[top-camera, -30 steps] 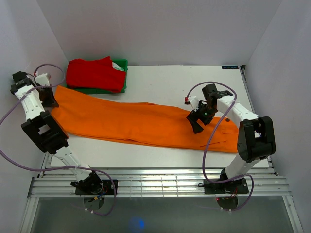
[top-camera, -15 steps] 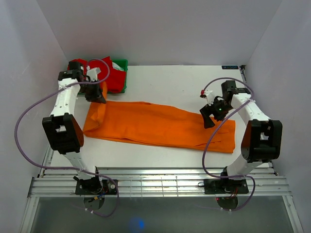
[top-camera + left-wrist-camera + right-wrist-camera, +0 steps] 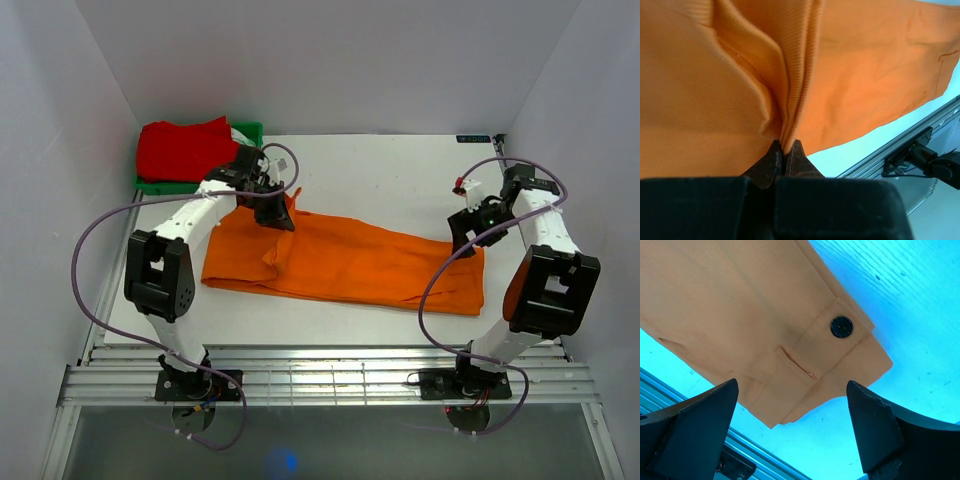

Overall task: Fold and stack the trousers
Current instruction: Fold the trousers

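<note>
since the left gripper (image 3: 278, 212) holds only a thin ridge of cloth at the very tips of its fingers, the main hazard is slippage. a pull across the table (image 3: 400, 165) could draw the fabric out of the jaws and drop the leg end short of the waist. second hazard: the right gripper (image 3: 468, 228) stands with its fingers wide apart and grasps nothing, so the waist end is not pinned. in my judgement, drag from the left arm could slide the whole garment sideways rather than fold it. third: the left wrist view shows the cloth bunched and creased at the pinch, so the layer may land skewed with its edges out of line.

position: the orange trousers (image 3: 370, 262) lie lengthwise across the middle of the table, the left part doubled over on itself. the left gripper is closed tight on a fold of that cloth at the far edge of the doubled part. the right gripper hovers above the waist end at the right, with the button (image 3: 841, 326) and a pocket slit showing between its spread fingers; no contact is seen. a red garment (image 3: 190, 150) rests on a green tray (image 3: 252, 132) at the far left corner, apart from the orange cloth.
</note>
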Motion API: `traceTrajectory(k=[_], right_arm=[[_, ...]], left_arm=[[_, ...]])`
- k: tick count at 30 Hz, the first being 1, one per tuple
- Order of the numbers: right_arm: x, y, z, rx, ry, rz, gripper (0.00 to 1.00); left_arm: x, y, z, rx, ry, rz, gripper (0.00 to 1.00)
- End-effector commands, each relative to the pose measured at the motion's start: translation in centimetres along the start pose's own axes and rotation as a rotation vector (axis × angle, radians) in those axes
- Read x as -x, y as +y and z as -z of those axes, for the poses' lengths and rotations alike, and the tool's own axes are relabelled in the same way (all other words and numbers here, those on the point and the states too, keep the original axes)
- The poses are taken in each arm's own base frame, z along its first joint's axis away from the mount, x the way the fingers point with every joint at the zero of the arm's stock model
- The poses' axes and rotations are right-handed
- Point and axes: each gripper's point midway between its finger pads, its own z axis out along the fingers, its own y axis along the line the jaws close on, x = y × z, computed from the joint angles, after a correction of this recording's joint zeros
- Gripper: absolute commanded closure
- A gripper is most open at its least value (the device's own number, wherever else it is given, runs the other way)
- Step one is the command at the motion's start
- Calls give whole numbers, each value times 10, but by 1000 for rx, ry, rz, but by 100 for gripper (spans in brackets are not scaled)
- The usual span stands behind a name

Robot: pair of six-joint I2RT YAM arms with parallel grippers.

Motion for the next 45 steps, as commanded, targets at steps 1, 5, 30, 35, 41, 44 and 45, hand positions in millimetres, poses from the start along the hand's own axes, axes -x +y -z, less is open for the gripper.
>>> traceTrajectory(k=[1, 5, 30, 35, 41, 44, 45], right_arm=[[-2, -6, 17, 11, -22, -17, 6], [-14, -12, 22, 4, -12, -57, 8], [-50, -27, 19, 36, -11, -289, 10], [-57, -27, 10, 91, -22, -378, 9], [-58, -36, -8, 103, -28, -461, 7], [-59, -35, -17, 135, -27, -488, 6], [-60, -34, -19, 141, -25, -492, 5]], left_arm=[[10, -37, -11, -55, -83, 21, 100], [1, -40, -39, -53, -86, 78, 100], [11, 26, 34, 74, -164, -58, 9], [11, 132, 93, 191, -231, -99, 2], [-14, 201, 107, 168, -210, -42, 3], [-25, 209, 94, 68, -164, 10, 8], [-26, 206, 91, 18, -168, 26, 9]])
